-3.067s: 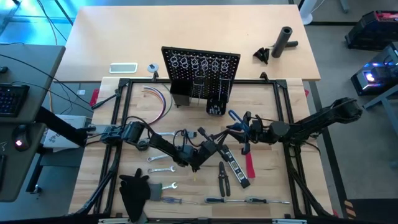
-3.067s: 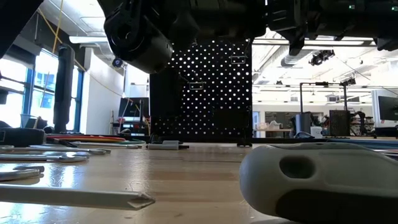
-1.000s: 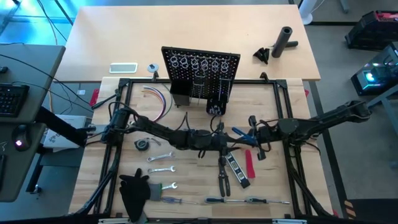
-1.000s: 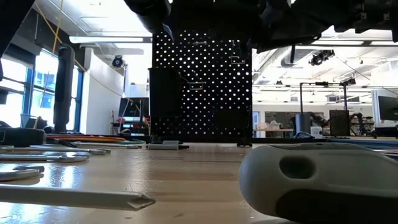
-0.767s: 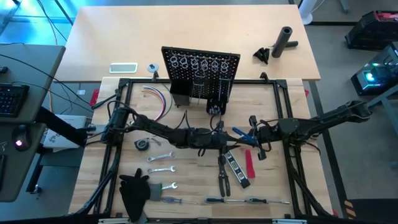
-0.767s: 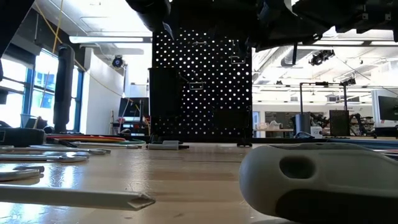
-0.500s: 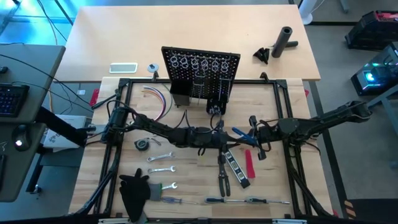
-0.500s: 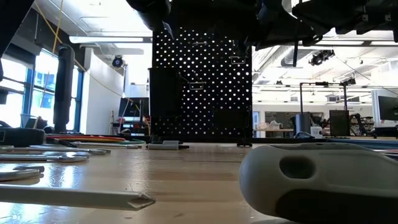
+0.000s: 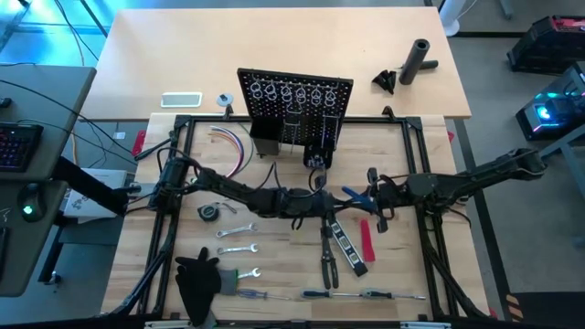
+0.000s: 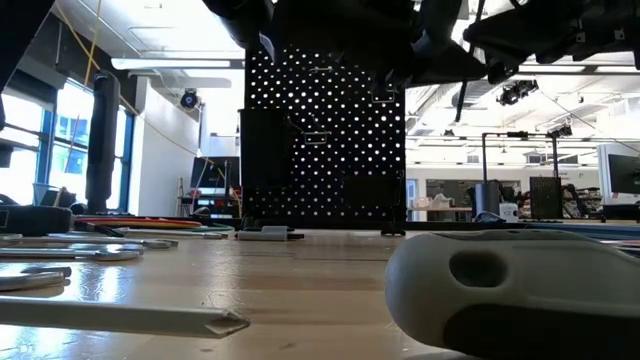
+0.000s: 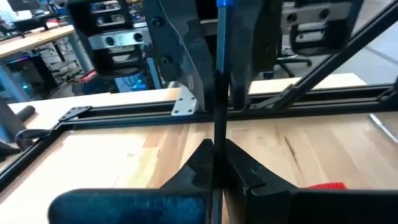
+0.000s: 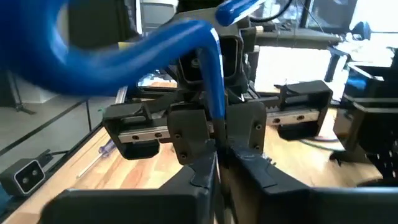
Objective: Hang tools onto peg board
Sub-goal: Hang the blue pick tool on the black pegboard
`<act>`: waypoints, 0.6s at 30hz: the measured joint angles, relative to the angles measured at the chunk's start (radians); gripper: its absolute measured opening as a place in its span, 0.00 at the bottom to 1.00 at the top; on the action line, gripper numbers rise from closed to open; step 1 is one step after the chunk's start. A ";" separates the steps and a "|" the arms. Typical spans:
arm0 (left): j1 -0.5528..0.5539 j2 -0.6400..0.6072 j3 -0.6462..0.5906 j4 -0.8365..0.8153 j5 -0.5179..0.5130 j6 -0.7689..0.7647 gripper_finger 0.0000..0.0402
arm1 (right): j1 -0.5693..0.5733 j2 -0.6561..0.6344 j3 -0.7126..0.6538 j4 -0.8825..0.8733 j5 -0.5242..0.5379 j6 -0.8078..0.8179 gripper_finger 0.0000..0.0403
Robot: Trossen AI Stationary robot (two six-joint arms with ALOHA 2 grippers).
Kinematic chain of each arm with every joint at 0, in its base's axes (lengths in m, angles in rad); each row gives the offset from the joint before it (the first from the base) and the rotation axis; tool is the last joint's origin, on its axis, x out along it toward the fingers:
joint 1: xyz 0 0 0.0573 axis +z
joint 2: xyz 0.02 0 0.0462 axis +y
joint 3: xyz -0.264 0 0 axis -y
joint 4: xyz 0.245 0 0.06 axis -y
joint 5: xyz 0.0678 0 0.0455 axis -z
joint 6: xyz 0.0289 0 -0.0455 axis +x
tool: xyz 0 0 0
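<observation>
A blue-handled tool (image 9: 352,194) hangs above the table's middle, between my two grippers. My left gripper (image 9: 331,197) reaches in from the left and is shut on the tool's near end. From the right, my right gripper (image 9: 367,197) is shut on the other end. The curved blue handle (image 12: 205,43) fills the right wrist view. The black peg board (image 9: 294,114) stands upright behind them. On the table lie wrenches (image 9: 236,230), black pliers (image 9: 326,259), a level (image 9: 348,245), a red tool (image 9: 366,239) and a tape measure (image 9: 209,212). My left gripper (image 11: 217,180) pinches a thin dark part of the tool (image 11: 218,134), seen edge-on, between its two fingers. The fingers come level from the table's left; the blue handle (image 11: 221,6) shows beyond them. The tool is clear of the table. My right gripper (image 12: 216,167) comes level from the table's right, its fingers close together around the tool's end. Which part they have is hidden by the fingers and the blue handle passing over them. The tool reaches across to the left gripper's fingers (image 12: 186,134).
A black frame (image 9: 183,183) rings the work area. Coloured wires (image 9: 233,146) lie left of the peg board, a black cloth (image 9: 196,283) at the near left, screwdrivers (image 9: 366,294) along the near edge. A black cylinder (image 9: 419,60) lies at the far right.
Both arms have moved a little sideways and down, with the blue-handled tool between them. In the low view the dark outlines of both hands at the top have turned clearly.
</observation>
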 joint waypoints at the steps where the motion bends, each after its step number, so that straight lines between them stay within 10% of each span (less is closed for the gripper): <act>1: 0.004 0.000 -0.001 -0.001 0.000 0.002 0.01 | 0.000 -0.003 0.000 -0.004 0.008 0.006 0.10; 18: 0.120 0.000 -0.266 0.405 0.104 -0.233 0.01 | 0.001 -0.205 0.000 -0.172 0.079 0.000 0.35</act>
